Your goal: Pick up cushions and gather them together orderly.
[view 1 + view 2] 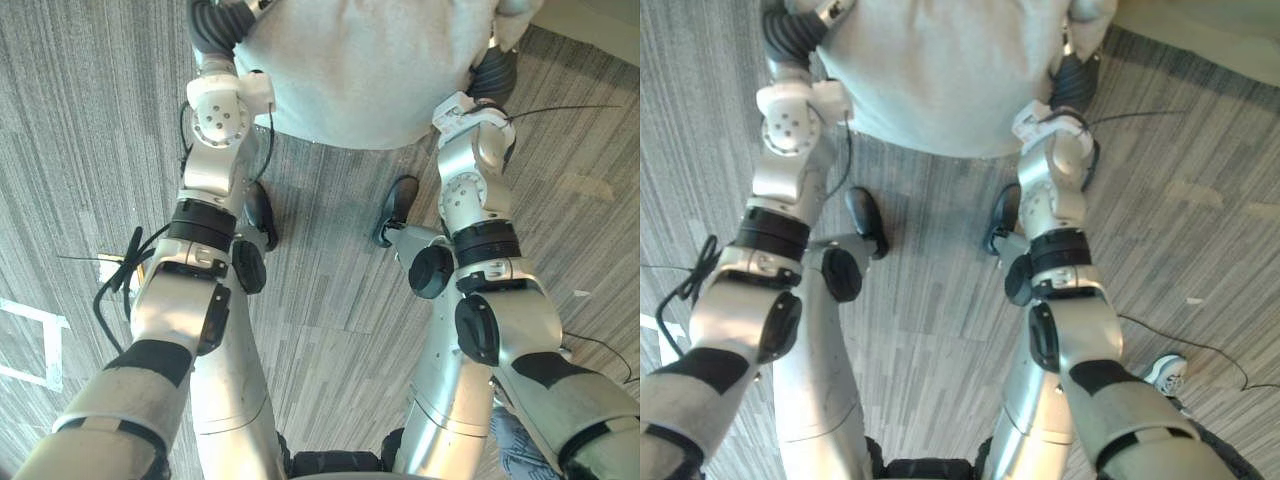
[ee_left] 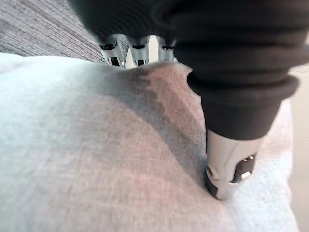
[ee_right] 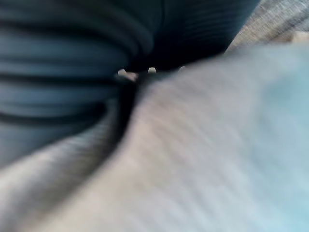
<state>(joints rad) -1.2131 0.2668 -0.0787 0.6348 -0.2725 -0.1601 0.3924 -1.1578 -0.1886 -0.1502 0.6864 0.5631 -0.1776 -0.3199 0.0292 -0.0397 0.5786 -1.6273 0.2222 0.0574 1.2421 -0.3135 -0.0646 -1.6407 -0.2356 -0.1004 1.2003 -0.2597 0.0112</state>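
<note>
A large light-grey cushion is held off the floor between my two arms, at the top of both eye views. My left hand is on its left side. In the left wrist view the thumb presses into the cushion's fabric and the fingers reach over its far edge, so the hand pinches it. My right hand is against the cushion's right side. In the right wrist view its dark cover lies close against the grey cloth.
Grey striped carpet lies below. White tape marks sit on the floor at the left. A paler floor strip runs at the far right. A light shoe shows at the lower right.
</note>
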